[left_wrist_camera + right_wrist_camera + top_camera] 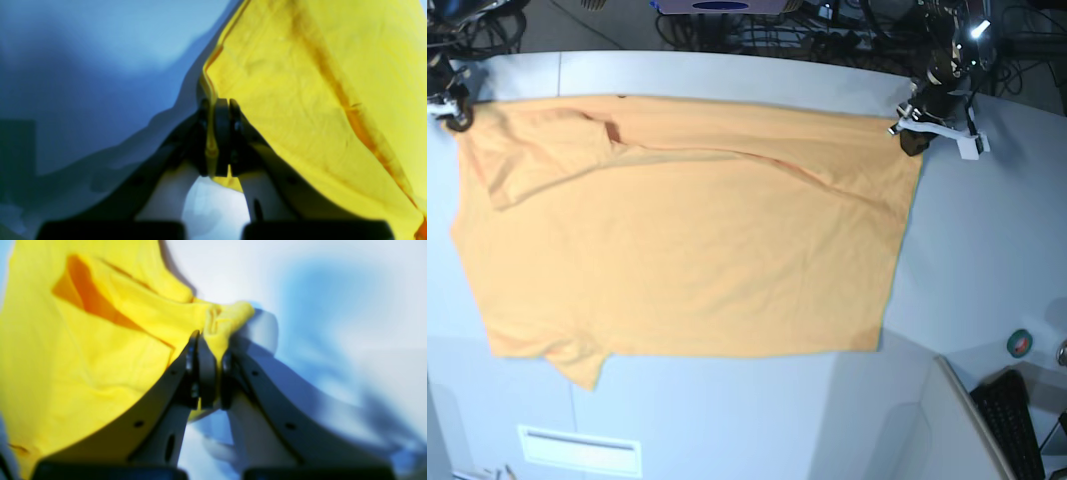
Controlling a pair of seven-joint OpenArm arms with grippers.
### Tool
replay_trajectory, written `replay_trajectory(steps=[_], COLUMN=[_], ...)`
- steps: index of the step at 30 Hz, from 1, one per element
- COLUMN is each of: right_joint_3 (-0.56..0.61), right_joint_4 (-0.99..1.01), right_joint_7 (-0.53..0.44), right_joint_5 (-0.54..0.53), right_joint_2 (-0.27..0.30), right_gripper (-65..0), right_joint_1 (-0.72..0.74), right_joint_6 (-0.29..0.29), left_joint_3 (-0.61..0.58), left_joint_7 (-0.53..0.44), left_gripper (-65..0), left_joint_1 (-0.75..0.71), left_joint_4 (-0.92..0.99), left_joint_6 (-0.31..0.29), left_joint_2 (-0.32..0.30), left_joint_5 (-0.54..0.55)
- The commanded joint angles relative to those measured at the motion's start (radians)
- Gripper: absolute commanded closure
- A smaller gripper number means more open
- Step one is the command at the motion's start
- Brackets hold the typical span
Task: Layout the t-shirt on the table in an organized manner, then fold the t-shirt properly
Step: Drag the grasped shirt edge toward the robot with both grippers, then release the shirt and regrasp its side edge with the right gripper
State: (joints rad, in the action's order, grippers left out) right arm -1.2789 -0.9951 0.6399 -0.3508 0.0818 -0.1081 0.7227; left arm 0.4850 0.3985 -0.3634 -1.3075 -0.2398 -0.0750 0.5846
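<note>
Cloth of the t-shirt lies flat on the table. The left gripper pinches its upper right corner. The right gripper pinches its upper left corner.

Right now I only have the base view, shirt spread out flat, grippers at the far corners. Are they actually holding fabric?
Observer: Yes. In its wrist view the left gripper is shut on the t-shirt, with the hem edge pinched between the jaws.
Operator: And the right one?
Observer: The right gripper is shut on a bunched nub of yellow cloth that pokes out past the fingertips.
Operator: Is the cloth near the right gripper flat?
Observer: No. Beside it a fold stands open, showing a darker orange inside, with the table bare on the other side.
</note>
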Motion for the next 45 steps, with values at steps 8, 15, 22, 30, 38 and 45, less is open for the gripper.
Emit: replay_trajectory(steps=[8, 15, 22, 30, 38, 45], right_joint_3=[-0.002, -0.002, 0.041, 0.068, 0.063, 0.060], right_joint_4=[-0.304, -0.328, -0.328, -0.334, -0.469, -0.571], right_joint_7=[0.183, 0.186, 0.186, 0.188, 0.188, 0.176], right_joint_5=[0.077, 0.077, 0.078, 0.075, 0.075, 0.077], right_joint_2=[-0.113, -0.118, -0.116, -0.118, -0.119, -0.103], right_gripper=[0.0, 0.0, 0.0, 0.0, -32.0, -32.0], right_joint_1=[-0.045, -0.045, -0.049, -0.074, -0.089, -0.086], right_joint_6=[-0.025, -0.025, -0.025, -0.025, -0.025, -0.025], left_joint_3=[0.045, 0.102, 0.100, 0.102, 0.133, 0.263], left_joint_7=[0.003, 0.007, 0.007, 0.007, 0.003, 0.006], left_gripper=[0.0, 0.0, 0.0, 0.0, -61.9, -64.7], left_joint_1=[-0.046, -0.076, -0.082, -0.099, -0.101, -0.072], left_joint_4=[-0.096, -0.117, -0.114, -0.126, -0.136, -0.251], left_joint_6=[0.015, 0.013, 0.013, 0.015, 0.015, 0.015], left_joint_2=[-0.006, -0.003, 0.001, 0.001, 0.002, -0.001], left_joint_5=[-0.010, -0.010, -0.010, -0.012, -0.010, -0.010])
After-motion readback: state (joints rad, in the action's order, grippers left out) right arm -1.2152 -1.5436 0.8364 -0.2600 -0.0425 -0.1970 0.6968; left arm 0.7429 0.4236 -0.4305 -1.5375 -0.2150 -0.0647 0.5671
